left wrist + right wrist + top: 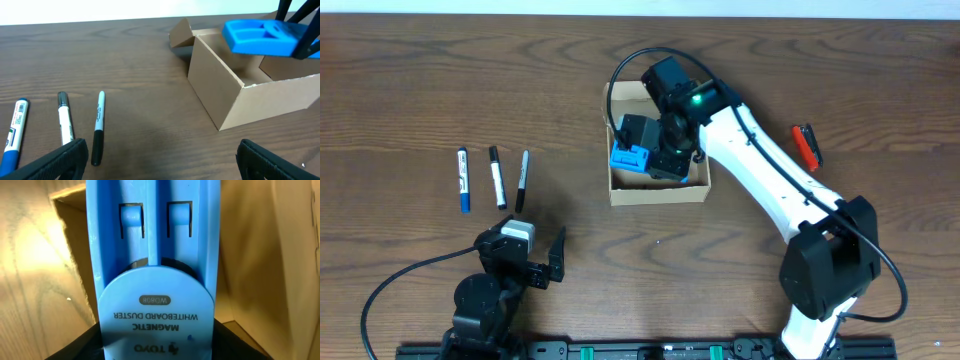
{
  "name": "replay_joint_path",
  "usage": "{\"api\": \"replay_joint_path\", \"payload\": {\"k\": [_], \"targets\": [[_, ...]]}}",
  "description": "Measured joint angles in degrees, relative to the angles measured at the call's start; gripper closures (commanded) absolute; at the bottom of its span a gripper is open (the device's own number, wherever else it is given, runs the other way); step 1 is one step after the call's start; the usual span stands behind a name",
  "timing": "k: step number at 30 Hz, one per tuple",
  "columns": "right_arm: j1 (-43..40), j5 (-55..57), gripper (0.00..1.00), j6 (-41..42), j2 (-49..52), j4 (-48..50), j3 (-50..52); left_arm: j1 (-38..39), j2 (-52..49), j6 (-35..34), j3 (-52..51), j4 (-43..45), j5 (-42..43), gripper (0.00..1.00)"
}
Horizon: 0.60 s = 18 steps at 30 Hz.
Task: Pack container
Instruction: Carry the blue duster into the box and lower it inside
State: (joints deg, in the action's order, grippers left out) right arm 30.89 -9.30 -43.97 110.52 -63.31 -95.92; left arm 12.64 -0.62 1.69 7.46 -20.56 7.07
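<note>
Fingers of the right gripper [653, 150]: opening around a blue plastic whiteboard duster [155, 280], with dark pads showing at both lower corners of the right wrist view. The label reads upside down there: "MAGNETIC WHITEBOARD DUSTER", "TOYO", "WD808".

Right arm [770, 190]: white and jointed, on a black base at 5 o'clock on the table. It reaches toward 11 o'clock with the wrist turned down over the box. A green light is lit on the wrist housing.

Container: small tan cardboard box [660, 192], open-topped, just to the 12 o'clock side of the table's centre. Its hinged flap [181, 32] is at the 12 o'clock edge, folded open. The duster is roughly level above the rim, over the 9 o'clock half of the opening.

Left gripper [525, 252]: at 7 o'clock, low over the table and facing 12 o'clock. Its fingers [55, 160] are spread wide with nothing between them.

Markers: three lie side by side at 9 o'clock, roughly parallel and apart from one another.
- blue-capped white marker [463, 180]
- black-capped white marker [497, 177]
- slim black marker [522, 180]

Red and black handheld item [807, 146]: lies flat at 3 o'clock from the box, well apart from it. Its kind cannot be told.

Surface: dark brown wood-grain table [400, 80], with a pale strip beyond its 12 o'clock edge. A black mounting rail [650, 350] runs along the 6 o'clock edge.
</note>
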Motion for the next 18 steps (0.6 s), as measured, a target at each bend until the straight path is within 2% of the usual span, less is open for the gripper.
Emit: {"api": "replay_joint_path", "payload": {"k": [9,18], "targets": [[-5.0,-8.3,0.43,-7.8,-0.3,-3.3,0.0,0.0,0.0,0.0,0.0,0.0,0.0,0.05],[-6.4,-12.2,0.47,-14.7,-0.3,-4.1,0.0,0.0,0.0,0.0,0.0,0.0,0.0,0.05]]}}
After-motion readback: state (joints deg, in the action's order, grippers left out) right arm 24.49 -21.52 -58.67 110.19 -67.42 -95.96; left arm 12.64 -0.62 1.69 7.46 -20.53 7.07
